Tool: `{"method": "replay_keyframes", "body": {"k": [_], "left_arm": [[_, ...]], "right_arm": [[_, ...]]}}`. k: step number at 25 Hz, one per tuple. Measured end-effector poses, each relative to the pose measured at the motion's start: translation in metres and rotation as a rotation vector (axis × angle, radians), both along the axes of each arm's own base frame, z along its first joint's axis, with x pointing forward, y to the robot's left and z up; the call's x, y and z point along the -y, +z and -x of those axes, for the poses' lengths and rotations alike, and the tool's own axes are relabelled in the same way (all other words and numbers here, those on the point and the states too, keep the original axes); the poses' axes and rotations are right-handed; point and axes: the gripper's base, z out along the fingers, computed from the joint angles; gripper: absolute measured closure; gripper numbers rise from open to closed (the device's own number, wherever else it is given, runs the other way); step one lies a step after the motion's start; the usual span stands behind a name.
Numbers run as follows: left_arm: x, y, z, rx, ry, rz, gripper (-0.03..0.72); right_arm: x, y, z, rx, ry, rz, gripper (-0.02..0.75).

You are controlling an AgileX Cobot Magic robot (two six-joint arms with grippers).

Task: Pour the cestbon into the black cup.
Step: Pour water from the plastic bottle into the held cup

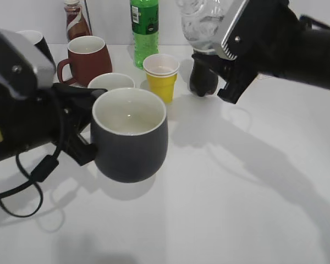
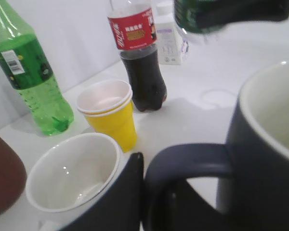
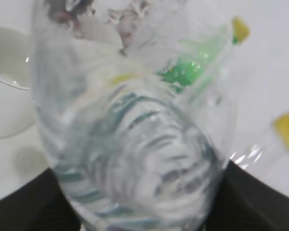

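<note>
White table (image 1: 253, 209) carried the clutter. Right gripper (image 1: 231, 52) hung high at rear right, fingers clenched round the cestbon (image 1: 201, 22), bottle lifted clear of the table above the cola bottle (image 1: 202, 77); in the right wrist view its clear ribbed body (image 3: 135, 144) filled the frame. Left gripper (image 1: 77, 124) held the black cup (image 1: 129, 135) by its handle (image 2: 188, 163), raised off the table, white inside showing. Behind stood a green bottle (image 1: 144, 27), brown mug (image 1: 88, 58), white cup (image 2: 72, 173), yellow paper cup (image 1: 161, 77).
</note>
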Motion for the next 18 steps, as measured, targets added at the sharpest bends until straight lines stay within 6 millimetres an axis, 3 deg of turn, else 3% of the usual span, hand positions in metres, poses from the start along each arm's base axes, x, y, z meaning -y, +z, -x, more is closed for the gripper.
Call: {"method": "replay_keyframes", "body": {"k": [11,18], "left_arm": [[0.028,0.028,-0.010,-0.046,-0.013,-0.023,0.647],[0.031,0.037,-0.014,-0.053,-0.001,-0.022,0.647]], "right_arm": [[-0.004,0.010,-0.003,0.260,0.100,0.271,0.280],[-0.004,0.009,-0.003,0.388,0.142,0.414,0.280]]}}
